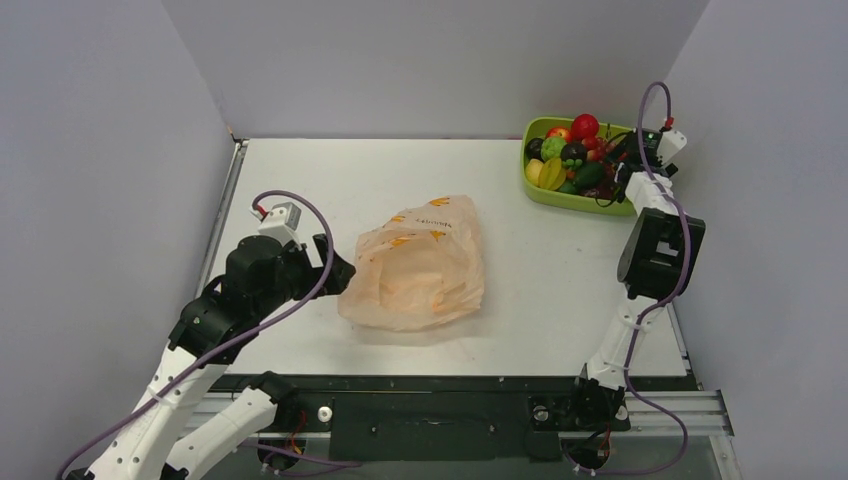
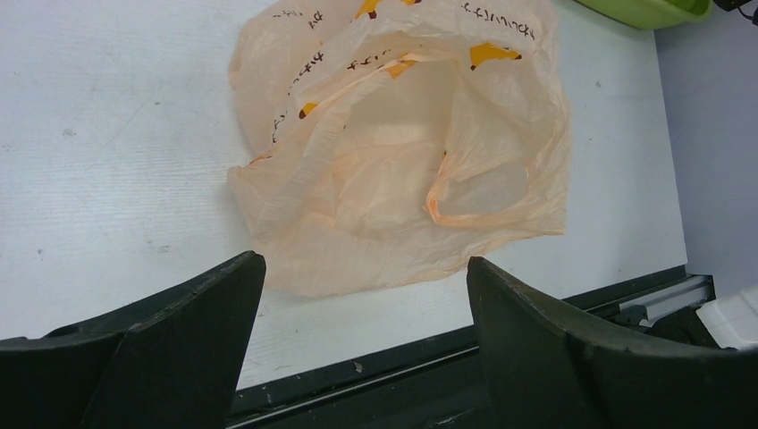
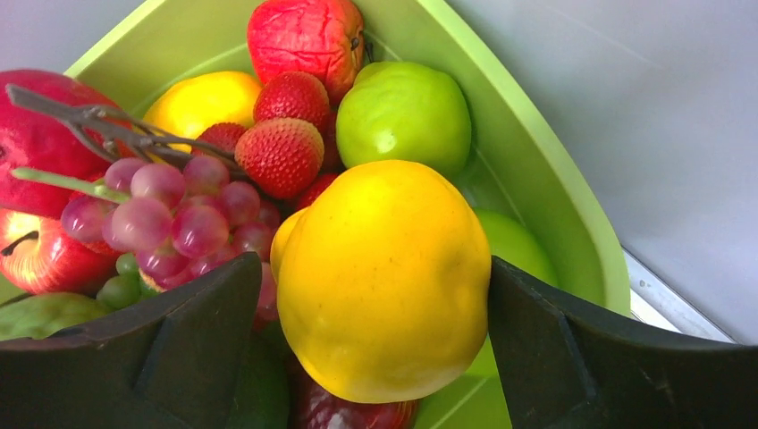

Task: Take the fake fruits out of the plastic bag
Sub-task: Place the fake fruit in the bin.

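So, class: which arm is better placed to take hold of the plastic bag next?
Left. The left tool, open, faces the plastic bag close by; the right tool hangs over the green tray.

Peach-orange carrier bag [image 2: 402, 152]: thin, crinkly, translucent plastic. Multicoloured toy fruits [image 3: 384, 277]: glossy, smooth. Lime-green rectangular tray [image 3: 536, 170]: smooth plastic.

A thin, crinkly, translucent peach-orange plastic bag [image 1: 415, 265] with small orange printed marks was seen slumped and crumpled near the middle of the white bench [image 1: 300, 170], its mouth gaping. The glossy fake fruits [image 1: 570, 150] were heaped in a lime-green rectangular tray [image 1: 575, 198] at the far right corner. Among them were a large yellow fruit [image 3: 384, 277], a green apple [image 3: 404, 114], red lychees [image 3: 282, 152] and a purple grape bunch [image 3: 179, 219].
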Controlling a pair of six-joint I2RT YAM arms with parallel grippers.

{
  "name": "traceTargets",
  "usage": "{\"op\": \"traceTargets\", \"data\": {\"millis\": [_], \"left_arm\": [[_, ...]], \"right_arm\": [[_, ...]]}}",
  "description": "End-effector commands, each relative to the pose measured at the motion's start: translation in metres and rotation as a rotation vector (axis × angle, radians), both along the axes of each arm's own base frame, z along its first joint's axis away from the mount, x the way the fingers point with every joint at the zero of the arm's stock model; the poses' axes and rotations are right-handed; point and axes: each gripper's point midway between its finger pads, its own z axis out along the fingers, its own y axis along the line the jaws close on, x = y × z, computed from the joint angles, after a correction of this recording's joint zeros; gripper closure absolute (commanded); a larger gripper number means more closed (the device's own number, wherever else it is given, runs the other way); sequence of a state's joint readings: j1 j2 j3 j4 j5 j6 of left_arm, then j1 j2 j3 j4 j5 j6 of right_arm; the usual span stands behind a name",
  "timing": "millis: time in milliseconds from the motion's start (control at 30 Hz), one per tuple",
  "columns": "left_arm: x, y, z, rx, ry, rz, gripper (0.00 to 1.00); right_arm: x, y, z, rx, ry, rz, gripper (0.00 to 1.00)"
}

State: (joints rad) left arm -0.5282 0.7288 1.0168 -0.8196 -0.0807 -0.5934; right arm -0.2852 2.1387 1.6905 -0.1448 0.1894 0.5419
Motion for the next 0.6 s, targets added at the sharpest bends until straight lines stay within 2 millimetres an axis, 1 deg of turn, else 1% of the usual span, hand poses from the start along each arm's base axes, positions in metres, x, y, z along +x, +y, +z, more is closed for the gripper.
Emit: {"op": "traceTargets", "data": {"millis": [0, 33, 100, 233, 300, 333, 367, 400, 433, 467, 500, 533, 567], "left_arm": [[-0.005, -0.004, 0.013, -0.041, -0.029, -0.028, 0.18], [-0.007, -0.003, 0.014, -0.045, -0.032, -0.029, 0.18], [-0.011, -0.001, 0.015, -0.048, -0.031, -0.025, 0.18], [-0.017, 0.004, 0.018, -0.059, -0.033, -0.013, 0.18], [-0.019, 0.005, 0.018, -0.064, -0.032, -0.009, 0.18], [-0.02, 0.005, 0.018, -0.066, -0.031, -0.007, 0.17], [-0.021, 0.006, 0.019, -0.071, -0.032, -0.005, 0.17], [-0.021, 0.005, 0.019, -0.075, -0.031, -0.007, 0.17], [-0.022, 0.005, 0.021, -0.08, -0.032, -0.008, 0.17], [-0.023, 0.004, 0.022, -0.086, -0.032, -0.013, 0.17], [-0.024, 0.003, 0.022, -0.092, -0.03, -0.019, 0.17], [-0.025, 0.002, 0.023, -0.096, -0.031, -0.022, 0.17], [-0.026, 0.001, 0.024, -0.104, -0.028, -0.029, 0.17]], "right_arm": [[-0.012, -0.008, 0.056, -0.066, -0.051, -0.041, 0.13], [-0.012, -0.008, 0.057, -0.06, -0.054, -0.039, 0.07], [-0.01, -0.006, 0.057, -0.054, -0.055, -0.022, 0.01], [-0.005, -0.005, 0.054, -0.053, -0.036, 0.005, 0.0], [-0.008, -0.007, 0.059, -0.058, -0.032, -0.012, 0.0], [-0.013, -0.007, 0.056, -0.058, -0.025, -0.021, 0.0], [-0.016, -0.008, 0.067, -0.066, -0.051, -0.039, 0.0], [-0.022, -0.008, 0.061, -0.062, -0.042, -0.048, 0.0], [-0.024, -0.009, 0.076, -0.073, -0.08, -0.06, 0.0], [-0.028, -0.008, 0.074, -0.074, -0.078, -0.065, 0.0], [-0.032, -0.009, 0.085, -0.083, -0.099, -0.076, 0.0], [-0.035, -0.009, 0.085, -0.086, -0.096, -0.081, 0.0], [-0.039, -0.01, 0.094, -0.094, -0.109, -0.089, 0.0]]}}
